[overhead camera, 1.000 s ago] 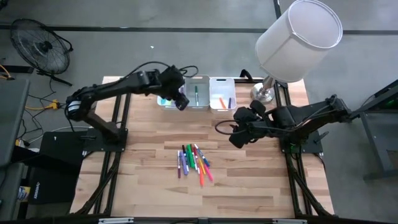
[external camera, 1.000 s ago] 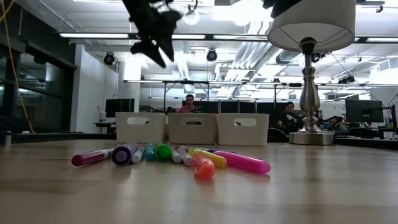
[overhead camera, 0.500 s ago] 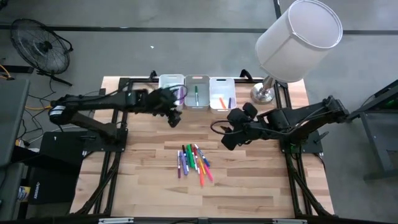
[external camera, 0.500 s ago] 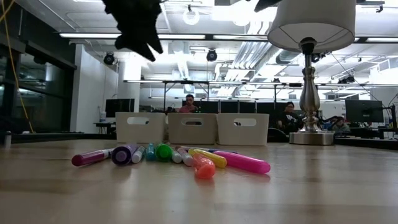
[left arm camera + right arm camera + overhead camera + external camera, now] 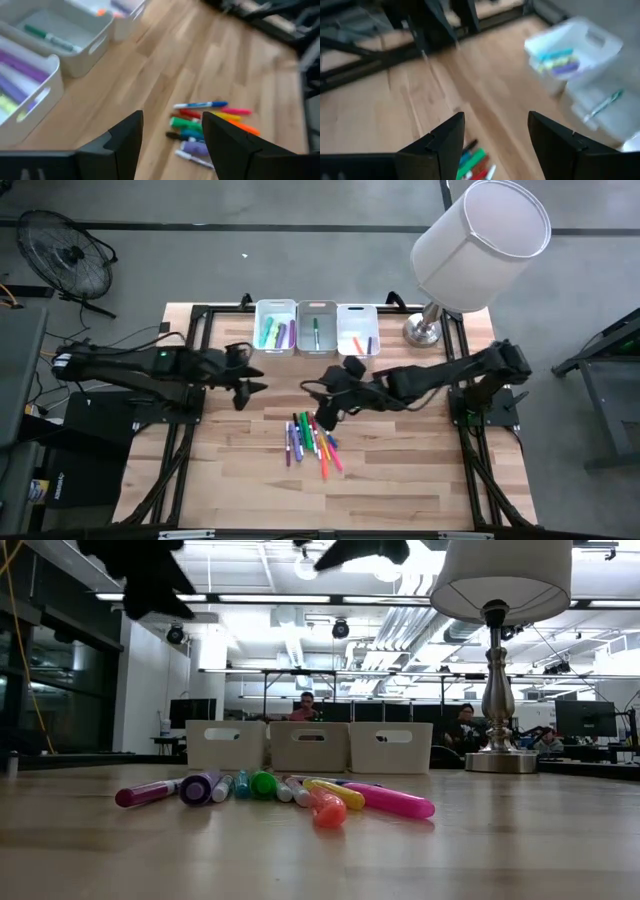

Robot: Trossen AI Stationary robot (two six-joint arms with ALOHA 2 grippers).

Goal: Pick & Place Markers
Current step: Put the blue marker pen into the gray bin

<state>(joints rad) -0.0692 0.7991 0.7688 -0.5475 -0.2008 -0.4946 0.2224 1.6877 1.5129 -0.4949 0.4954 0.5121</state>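
the markers [image 5: 312, 442] lie bunched at centre frame in the high view – light, stiff, round, likely to roll, best pinched mid-barrel. right gripper [image 5: 322, 419] hangs open and empty at their upper edge; left gripper [image 5: 246, 385] – open, empty – sits left of centre

Left end effector [image 5: 243, 386] off bins; right [image 5: 322, 418] over markers [image 5: 312, 442]

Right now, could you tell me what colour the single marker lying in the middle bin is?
Green: the marker in the middle bin shows best in the high view.
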